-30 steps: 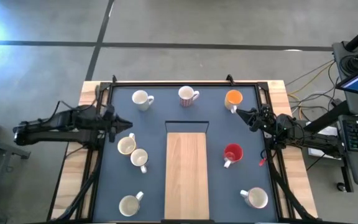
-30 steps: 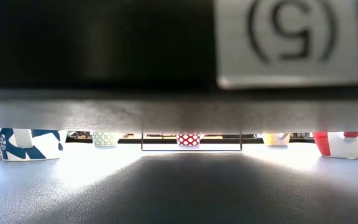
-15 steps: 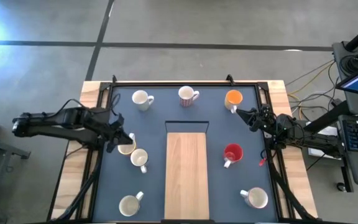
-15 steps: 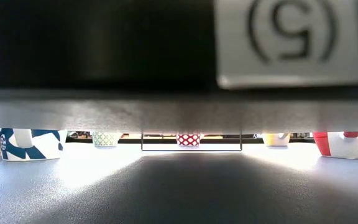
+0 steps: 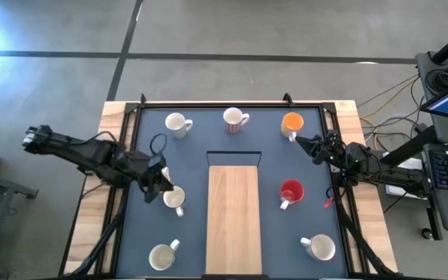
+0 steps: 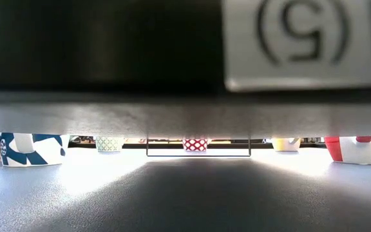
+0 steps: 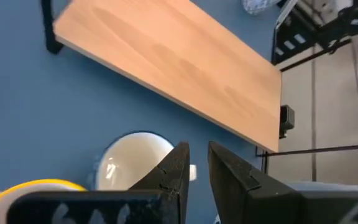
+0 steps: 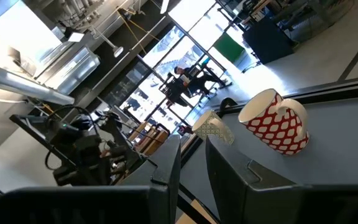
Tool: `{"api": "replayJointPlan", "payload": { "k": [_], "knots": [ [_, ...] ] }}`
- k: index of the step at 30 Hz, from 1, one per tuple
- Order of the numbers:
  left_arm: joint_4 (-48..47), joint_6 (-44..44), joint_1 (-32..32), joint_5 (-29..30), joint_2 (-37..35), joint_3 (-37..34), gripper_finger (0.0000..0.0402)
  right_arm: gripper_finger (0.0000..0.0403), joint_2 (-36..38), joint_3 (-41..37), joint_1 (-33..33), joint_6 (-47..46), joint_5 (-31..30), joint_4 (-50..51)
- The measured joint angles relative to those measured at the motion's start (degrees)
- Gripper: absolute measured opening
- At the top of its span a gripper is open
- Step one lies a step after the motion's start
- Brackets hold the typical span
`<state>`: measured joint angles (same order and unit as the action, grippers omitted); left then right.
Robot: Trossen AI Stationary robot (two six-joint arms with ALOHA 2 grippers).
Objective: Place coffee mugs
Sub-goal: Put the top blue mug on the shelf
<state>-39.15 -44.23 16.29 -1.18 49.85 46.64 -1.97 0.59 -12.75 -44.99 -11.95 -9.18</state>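
- Left gripper (image 5: pixel 160 184) is reaching in from the table's left side, hovering over the left-hand group of mugs; its fingers (image 7: pixel 174 171) are standing narrowly apart with only a slim gap, nothing between them.
- In the left wrist view a cream mug (image 7: pixel 137 163) is sitting on the blue mat (image 5: pixel 193 225) just beyond the fingertips; a yellow-rimmed mug (image 7: pixel 33 188) is lying close beside it.
- Wooden board (image 5: pixel 233 219) is lying along the mat's centre line, clear of the mugs.
- Along the far edge, well apart: white mug (image 5: pixel 177 124), red-patterned mug (image 5: pixel 235 120), orange mug (image 5: pixel 292 124).
- Red mug (image 5: pixel 291 192) is standing right of the board; cream mugs are sitting at near left (image 5: pixel 162 255) and near right (image 5: pixel 320 247).
- Another cream mug (image 5: pixel 175 199) is sitting just beside the left gripper.
- Right gripper (image 5: pixel 302 143) is waiting at the right edge near the orange mug, fingers narrowly apart, empty.
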Motion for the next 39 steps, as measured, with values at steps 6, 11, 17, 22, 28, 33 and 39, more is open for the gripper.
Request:
{"api": "replayJointPlan", "payload": {
  "k": [6, 11, 17, 22, 28, 33, 39],
  "knots": [
    [-0.2, -5.9, 2.9, 3.4, 9.7, 4.6, 0.0046, 0.0066, 0.0, 0.0, 0.0, 0.0, 0.0, 0.0],
    [-1.7, -10.1, 3.4, 3.7, 16.5, 8.0, 0.0084, 0.0066, 0.0, 0.0, 0.0, 0.0, 0.0, 0.0],
    [-3.6, -13.7, 4.5, 3.8, 23.1, 12.0, 0.0141, 0.0066, 0.0, 0.0, 0.0, 0.0, 0.0, 0.0],
    [-8.7, -17.0, 6.1, 3.9, 28.4, 15.5, 0.0156, 0.0066, 0.0, 0.0, 0.0, 0.0, 0.0, 0.0],
    [-13.6, -22.2, 7.2, 6.3, 33.8, 18.8, 0.0157, 0.0066, 0.0, 0.0, 0.0, 0.0, 0.0, 0.0],
    [-18.4, -23.9, 7.3, 7.0, 37.6, 20.7, 0.0156, 0.0066, 0.0, 0.0, 0.0, 0.0, 0.0, 0.0],
    [-19.6, -23.5, 7.3, 8.3, 40.9, 21.8, 0.0142, 0.0066, 0.0, 0.0, 0.0, 0.0, 0.0, 0.0]
  ]
}}
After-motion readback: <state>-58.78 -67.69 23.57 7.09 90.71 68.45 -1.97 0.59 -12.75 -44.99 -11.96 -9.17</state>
